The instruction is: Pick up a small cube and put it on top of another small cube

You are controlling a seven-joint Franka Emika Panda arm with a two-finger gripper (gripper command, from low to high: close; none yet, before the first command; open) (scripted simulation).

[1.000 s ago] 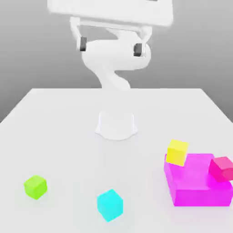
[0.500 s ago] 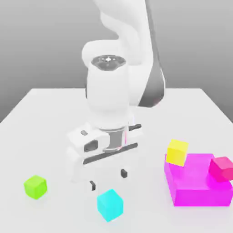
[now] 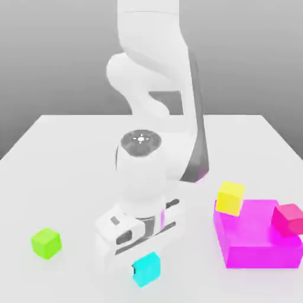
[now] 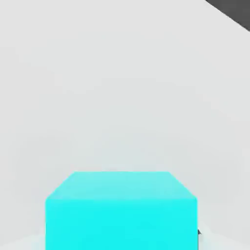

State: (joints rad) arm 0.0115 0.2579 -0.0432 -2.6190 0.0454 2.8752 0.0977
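- Cyan cube [image 3: 146, 269] sits near the front edge of the white table [image 3: 65, 154], just left of middle in the exterior view, and it is the piece the pick-up step is working on.
- Lime-green cube [image 3: 46, 243] lies well apart on the exterior view's left, clear of everything and open from above; I judge it a candidate to receive the stack.
- Moving right, the gripper [image 3: 142, 266] is down at table level on the cyan cube, its white hand low over it, jaws drawn in and clamped on the cube's sides; the hand view looks down on the cube's top face [image 4: 122, 210] close below the camera.
- Judgement: the grasp is made, but the cube looks to be resting on the table, so the lift has not begun.
- Further right, a yellow cube [image 3: 230, 197] leans on the far left corner of a large magenta block [image 3: 257, 239], and a pink cube [image 3: 288, 219] sits at that block's right edge.
- Next move calls for a straight rise to clear the table, then a carry to the chosen base cube.
- Placement needs the cyan cube's faces squared with the lower cube and centred over it, set down gently before the jaws part.
- Risk, as I read it: a skewed grip could tip the stack.
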